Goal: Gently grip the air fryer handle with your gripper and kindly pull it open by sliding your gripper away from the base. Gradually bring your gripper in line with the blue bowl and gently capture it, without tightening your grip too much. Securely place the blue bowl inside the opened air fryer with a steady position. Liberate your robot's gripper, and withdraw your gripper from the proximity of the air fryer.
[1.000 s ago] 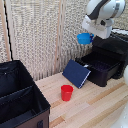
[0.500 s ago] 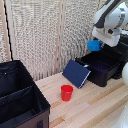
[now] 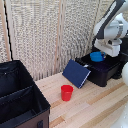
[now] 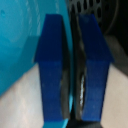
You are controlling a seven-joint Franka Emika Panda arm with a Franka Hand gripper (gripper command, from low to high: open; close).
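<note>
My gripper (image 3: 102, 53) is shut on the rim of the light-blue bowl (image 3: 96, 56) and holds it low over the open drawer of the black air fryer (image 3: 102, 72) at the exterior view's right. In the wrist view the two blue fingers (image 4: 52, 65) pinch the thin rim, the bowl (image 4: 17, 45) lies to one side, and a perforated basket floor (image 4: 95, 12) shows beyond. I cannot tell whether the bowl touches the drawer. I cannot make out the fryer handle.
A dark blue flat panel (image 3: 76, 73) leans against the fryer's drawer front. A red cup (image 3: 67, 92) stands on the wooden table (image 3: 95, 107). A black compartmented bin (image 3: 20, 97) fills the exterior view's left. A slatted blind hangs behind.
The gripper has carried the blue bowl to the exterior view's right and down, from well above the fryer to just over its open drawer.
</note>
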